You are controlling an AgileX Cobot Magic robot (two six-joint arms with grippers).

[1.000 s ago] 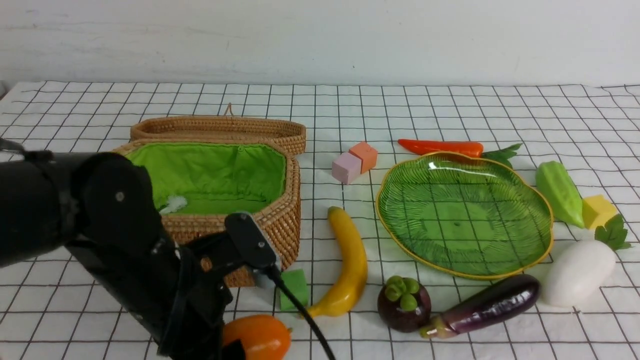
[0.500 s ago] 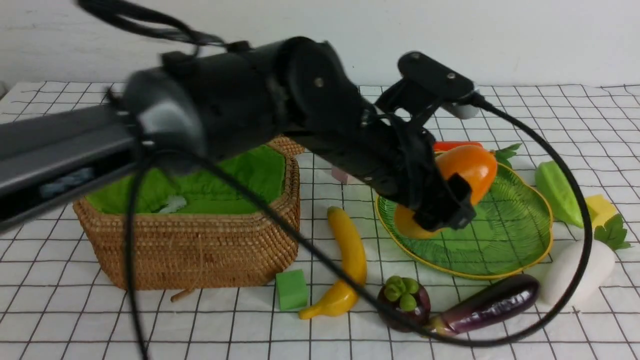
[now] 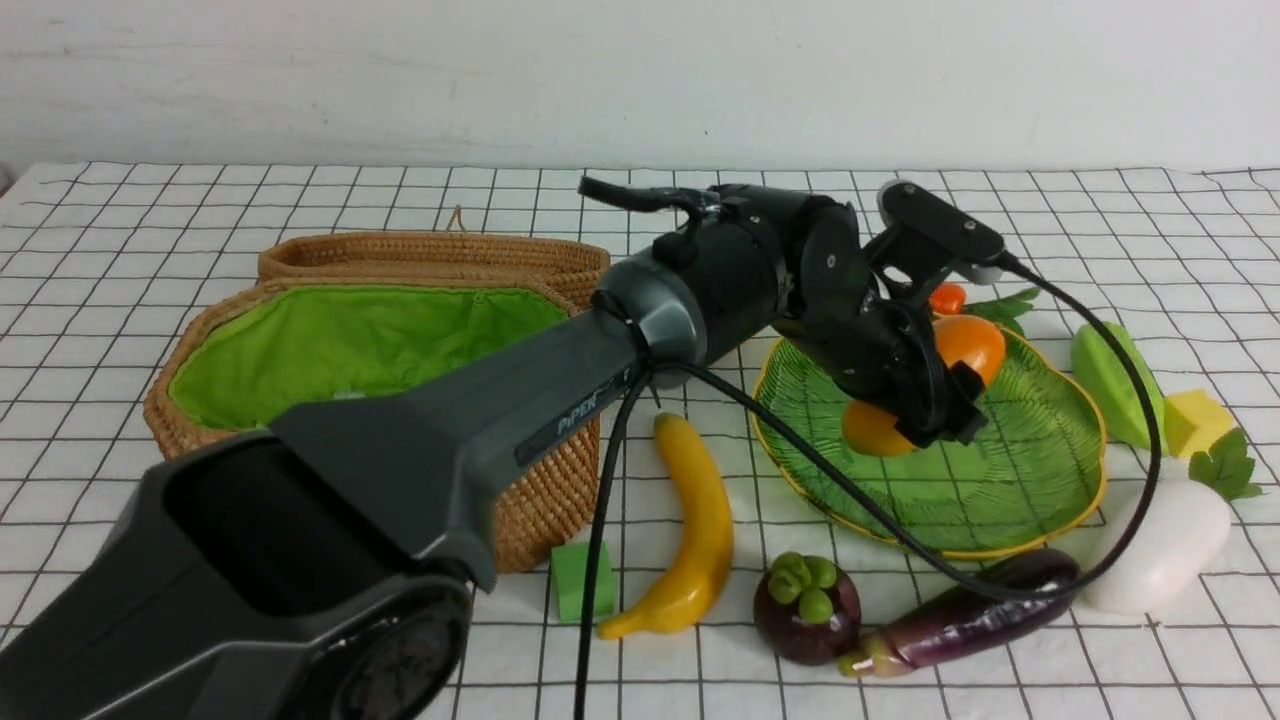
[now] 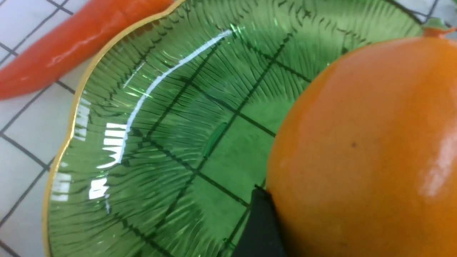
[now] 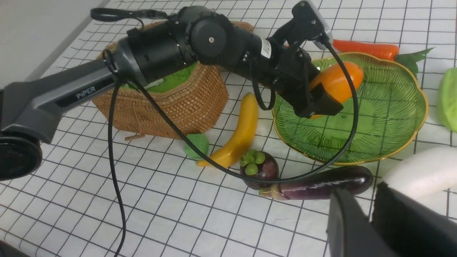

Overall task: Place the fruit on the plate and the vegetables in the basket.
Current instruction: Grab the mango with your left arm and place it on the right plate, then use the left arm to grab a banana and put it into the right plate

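Note:
My left gripper (image 3: 930, 395) is shut on the orange-yellow mango (image 3: 968, 340) (image 4: 364, 153), which hangs tilted over the green leaf-shaped plate (image 3: 1040, 470) (image 4: 160, 142); I cannot tell whether it touches. One dark finger (image 4: 260, 225) lies against the mango. The carrot (image 3: 947, 297) lies behind the plate. In front lie the banana (image 3: 700, 530), mangosteen (image 3: 808, 605) and eggplant (image 3: 960, 615). The radish (image 3: 1160, 545) and gourd (image 3: 1110, 380) are at the right. The basket (image 3: 560, 470) stands open at the left. My right gripper (image 5: 362, 194) hovers high above the table, open by a narrow gap, holding nothing.
The left arm stretches diagonally across the basket's front right. Its cable (image 3: 880, 520) loops down over the plate's front rim and the eggplant. A green cube (image 3: 583, 580) sits by the basket's front corner. A yellow cube (image 3: 1195, 420) lies beside the gourd.
The left arm has swung up from the near left with the mango, across to the plate, and has since sunk lower over it. Everything on the table lies where it was.

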